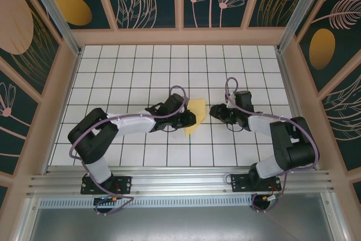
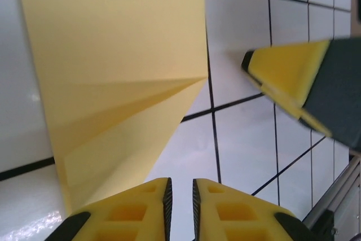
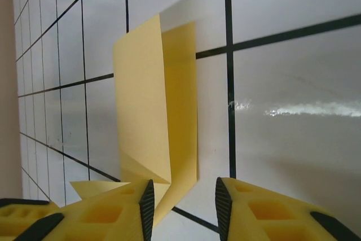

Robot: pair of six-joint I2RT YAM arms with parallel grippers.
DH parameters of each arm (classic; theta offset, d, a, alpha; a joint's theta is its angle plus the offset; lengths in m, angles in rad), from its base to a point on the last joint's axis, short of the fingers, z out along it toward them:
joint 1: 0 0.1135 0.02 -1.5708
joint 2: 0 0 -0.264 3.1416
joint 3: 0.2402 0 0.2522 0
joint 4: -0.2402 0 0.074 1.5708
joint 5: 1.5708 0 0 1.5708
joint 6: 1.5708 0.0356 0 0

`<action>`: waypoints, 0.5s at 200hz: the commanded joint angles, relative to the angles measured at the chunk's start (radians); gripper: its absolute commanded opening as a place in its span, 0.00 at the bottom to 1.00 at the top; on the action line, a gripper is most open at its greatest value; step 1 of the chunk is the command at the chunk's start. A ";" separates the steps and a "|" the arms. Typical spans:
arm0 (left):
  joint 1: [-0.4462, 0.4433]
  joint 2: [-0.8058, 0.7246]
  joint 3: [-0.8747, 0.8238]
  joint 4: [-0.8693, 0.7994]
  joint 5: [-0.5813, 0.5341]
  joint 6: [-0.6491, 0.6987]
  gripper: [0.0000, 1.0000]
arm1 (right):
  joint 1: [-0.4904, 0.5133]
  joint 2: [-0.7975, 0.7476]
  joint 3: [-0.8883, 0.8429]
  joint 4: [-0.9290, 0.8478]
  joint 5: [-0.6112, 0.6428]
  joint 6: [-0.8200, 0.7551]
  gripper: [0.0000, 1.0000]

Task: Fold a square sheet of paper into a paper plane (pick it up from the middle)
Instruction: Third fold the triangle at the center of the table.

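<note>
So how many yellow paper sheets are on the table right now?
1: a partly folded yellow sheet on the grid table, between the left gripper and the right gripper. Another could be hidden under the arms.

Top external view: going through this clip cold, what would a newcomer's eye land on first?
The yellow paper stands out first. It lies mid-table, already creased and partly folded, bright against the white grid table. The two black arms then draw the eye, with the left claw and the right claw flanking the paper from either side. In the right wrist view, one flap of the paper stands up just ahead of that claw's open fingers.
</note>
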 commanded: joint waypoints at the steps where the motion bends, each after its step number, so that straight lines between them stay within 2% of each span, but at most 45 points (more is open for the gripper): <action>1: 0.015 0.019 0.022 -0.077 -0.063 0.027 0.19 | 0.016 -0.022 -0.021 0.025 -0.044 0.026 0.39; 37: 0.016 0.060 0.021 -0.097 -0.073 0.033 0.13 | 0.047 0.012 -0.010 0.064 -0.084 0.041 0.41; 100: 0.016 0.073 0.021 -0.101 -0.096 0.037 0.12 | 0.084 0.086 0.018 0.088 -0.097 0.038 0.43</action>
